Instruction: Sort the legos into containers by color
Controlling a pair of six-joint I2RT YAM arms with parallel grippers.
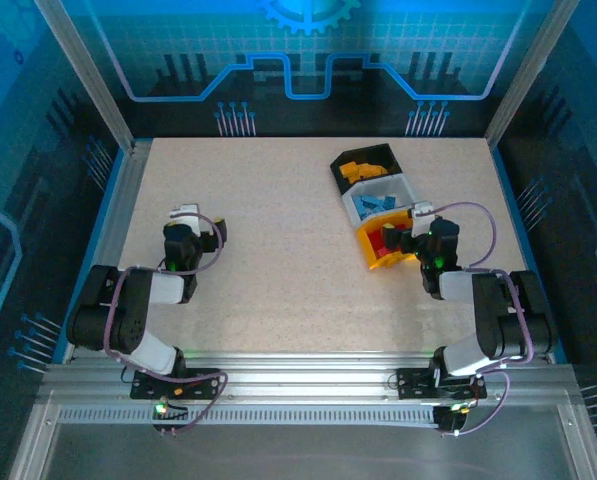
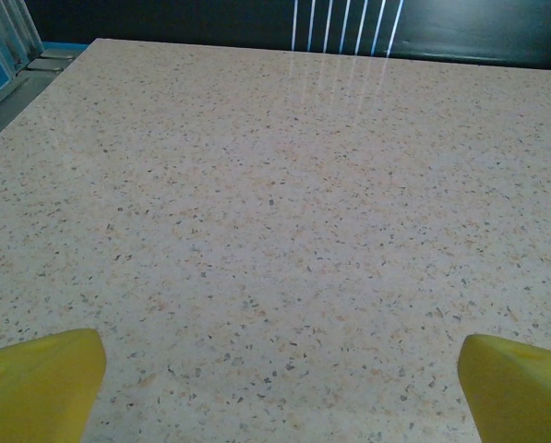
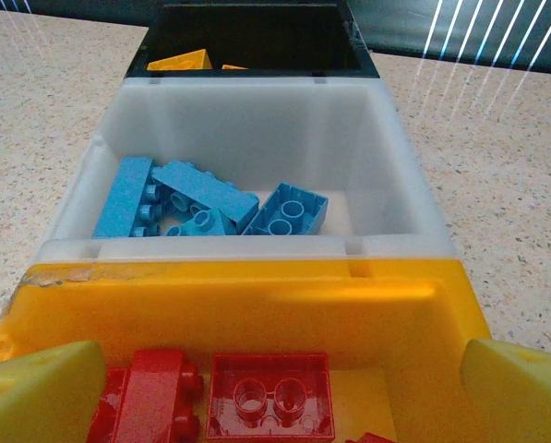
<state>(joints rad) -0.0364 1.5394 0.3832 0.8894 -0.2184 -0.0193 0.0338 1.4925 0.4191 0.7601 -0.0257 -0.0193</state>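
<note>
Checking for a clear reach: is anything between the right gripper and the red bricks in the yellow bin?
Nothing visible. The right gripper is open and faces the open-top yellow bin, where the red bricks lie uncovered.

I am looking out over a speckled beige table (image 1: 278,270), its stone-like top catching pale streaks of light at the far edge. Three bins are sitting directly on it, on my right half, lined up wall to wall in a slightly slanting row. The yellow bin (image 1: 378,262) is lying nearest me, the translucent white bin (image 1: 406,186) is sitting in the middle, and the black bin (image 1: 378,157) is standing farthest away.
</note>
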